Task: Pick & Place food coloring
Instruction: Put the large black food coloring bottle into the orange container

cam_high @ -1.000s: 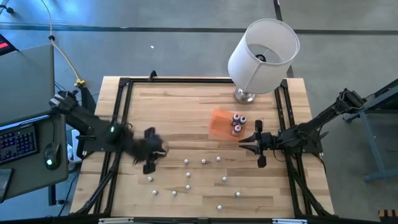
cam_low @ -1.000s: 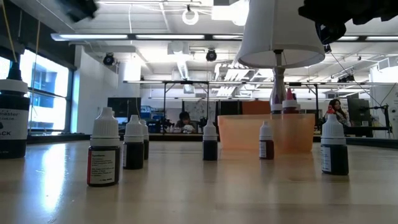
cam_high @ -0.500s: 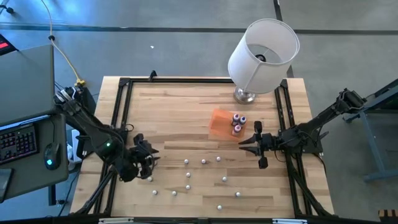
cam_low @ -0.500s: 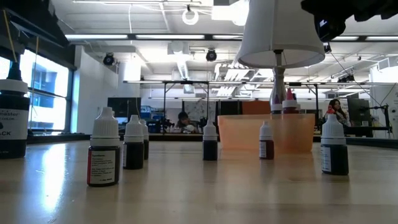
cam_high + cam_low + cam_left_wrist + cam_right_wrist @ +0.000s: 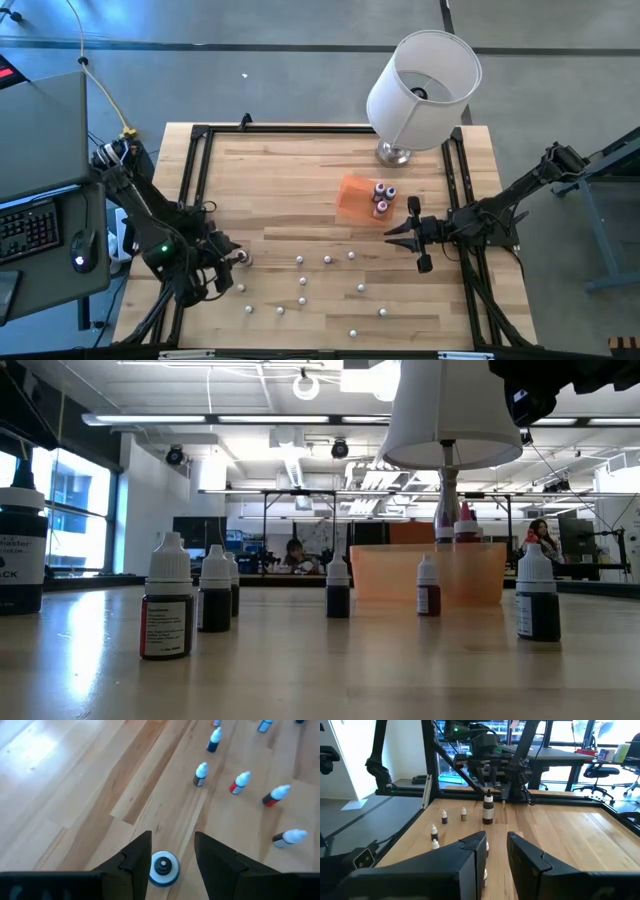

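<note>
Several tiny white-capped food coloring bottles stand scattered on the wooden table, and three more stand in the orange tray. A larger dark bottle stands upright near the table's left edge. In the left wrist view its round cap sits between my open left gripper's fingers, which point down over it. Whether they touch it I cannot tell. My right gripper hovers open beside the tray's near right corner and holds nothing.
A lamp with a white shade stands on its metal base at the far edge, just behind the tray. A black frame runs along the table's sides. Bare wood lies between the tray and the left rail.
My left gripper has swung from the table's middle left toward the near-left corner and come down over the larger dark bottle, which has stayed in place. My right arm has kept still.
</note>
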Tool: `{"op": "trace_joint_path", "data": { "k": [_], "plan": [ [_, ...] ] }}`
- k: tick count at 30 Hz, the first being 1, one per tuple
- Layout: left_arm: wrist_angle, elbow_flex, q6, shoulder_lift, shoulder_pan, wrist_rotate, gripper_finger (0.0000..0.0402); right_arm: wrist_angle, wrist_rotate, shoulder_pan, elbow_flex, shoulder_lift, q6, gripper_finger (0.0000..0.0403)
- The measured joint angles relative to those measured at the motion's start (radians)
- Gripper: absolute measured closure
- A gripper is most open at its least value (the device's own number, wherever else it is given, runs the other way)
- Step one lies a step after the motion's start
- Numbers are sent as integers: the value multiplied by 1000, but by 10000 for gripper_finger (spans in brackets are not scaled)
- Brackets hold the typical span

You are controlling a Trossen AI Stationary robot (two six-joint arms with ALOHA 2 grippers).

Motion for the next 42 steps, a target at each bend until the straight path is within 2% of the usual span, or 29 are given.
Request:
{"op": "trace_joint_path", "data": {
  "k": [13, 23, 26, 35, 42],
  "plan": [
    [-42, 0, -113, 157, -35, -41, 254, -13, 0, 0, 0, 0, 3, 332],
    [-66, 0, -220, 206, -35, -49, 256, -13, 0, 0, 0, 0, 1, 332],
    [-65, 0, -223, 207, -35, -49, 270, -13, 0, 0, 0, 0, 0, 332],
    [-69, 2, -316, 205, -35, 18, 359, -13, 0, 0, 0, 0, 0, 332],
    [-66, -1, -299, 207, -35, -40, 363, -13, 0, 0, 0, 0, 0, 332]
  ]
}}
